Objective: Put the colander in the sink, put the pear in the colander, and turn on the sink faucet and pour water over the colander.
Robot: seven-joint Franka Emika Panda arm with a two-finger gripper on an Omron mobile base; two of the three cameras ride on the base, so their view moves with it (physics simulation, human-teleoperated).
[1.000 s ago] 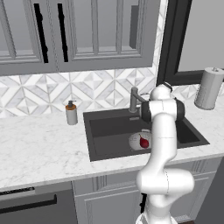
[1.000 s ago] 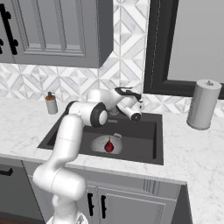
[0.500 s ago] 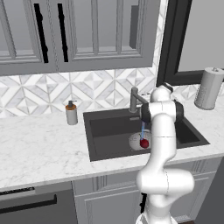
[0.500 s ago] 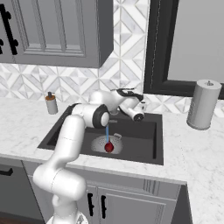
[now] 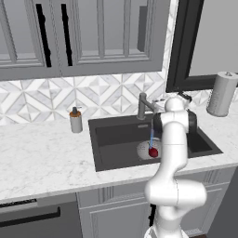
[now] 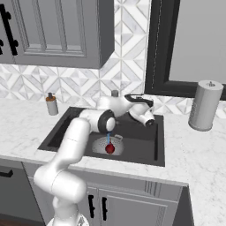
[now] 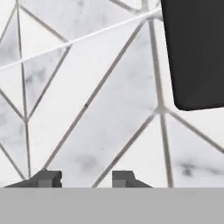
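Fingertips (image 7: 48, 178) stand parted with nothing between them, as you see in the hand view, pointed at the patterned white tile wall (image 7: 87, 96) beside a dark window frame (image 7: 194, 52). Your gripper (image 6: 149, 118) hangs over the back of the sink (image 6: 137, 152), near the sink faucet (image 5: 142, 106). A thin blue stream of water (image 5: 151, 137) falls from the spout onto the pear (image 5: 153, 152). That dark red fruit lies in the colander (image 5: 143, 150), which rests on the sink floor. On the counter to the left, note the soap dispenser (image 5: 76, 120); to the right, the paper towel roll (image 5: 221, 94).
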